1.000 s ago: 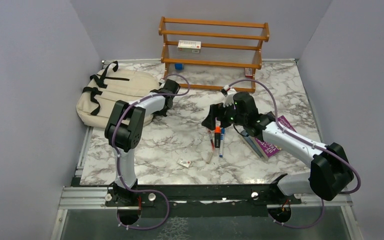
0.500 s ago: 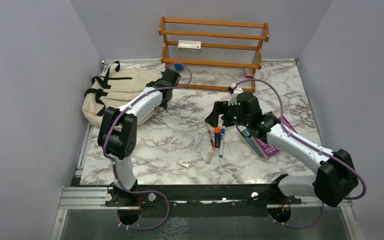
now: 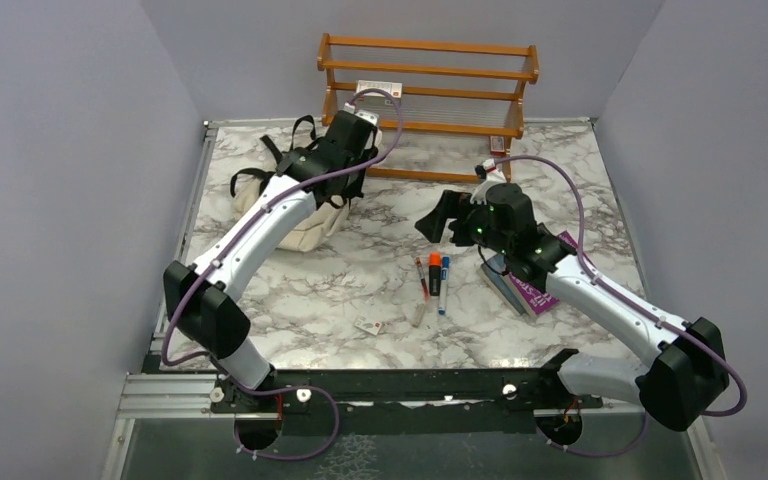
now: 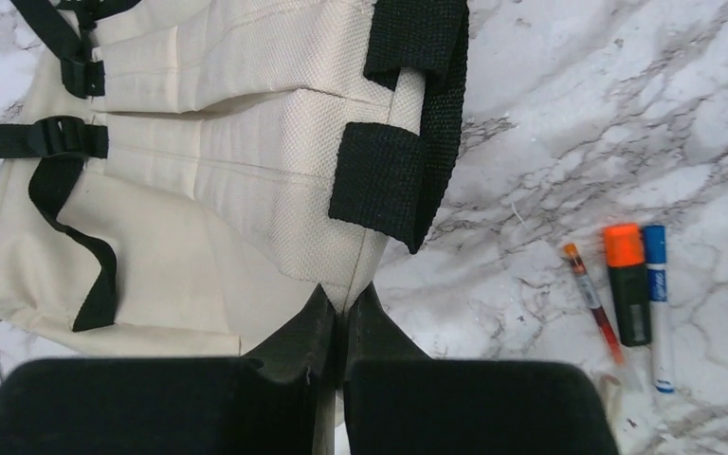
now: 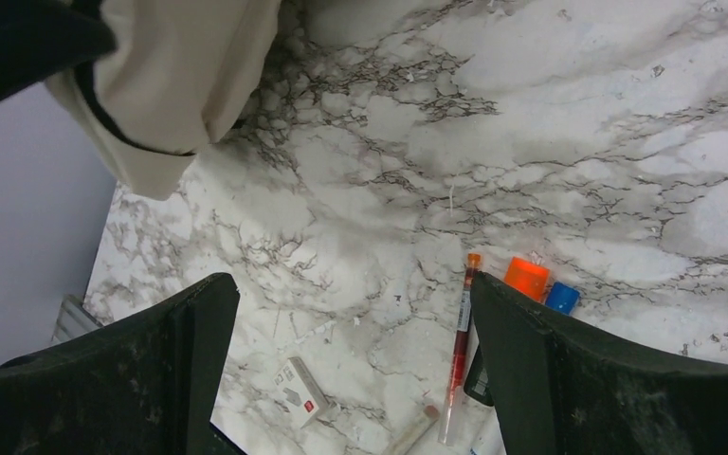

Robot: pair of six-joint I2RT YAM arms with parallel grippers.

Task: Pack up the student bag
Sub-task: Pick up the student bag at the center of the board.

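The student bag [image 3: 295,205] is a cream fabric backpack with black straps. It hangs bunched at the back left of the marble table, lifted by one corner. My left gripper [image 3: 338,178] is shut on that corner, and the left wrist view shows the cream fabric [image 4: 246,180] pinched between the fingertips [image 4: 345,308]. My right gripper [image 3: 442,218] stands open above the table's middle with nothing between its fingers [image 5: 351,322]. The bag's lower edge [image 5: 180,85] shows at the top left of the right wrist view.
A red pen [image 3: 422,277], an orange-capped highlighter [image 3: 435,272] and a blue-capped marker [image 3: 444,283] lie mid-table. Near the front lie a small white box [image 3: 368,326] and a short stick [image 3: 417,314]. A purple book [image 3: 540,282] lies right. A wooden rack [image 3: 428,100] stands at the back.
My left gripper has closed on the bag's corner, then lifted and dragged it from the far left toward the rack. The right gripper drifted slightly right, still open.
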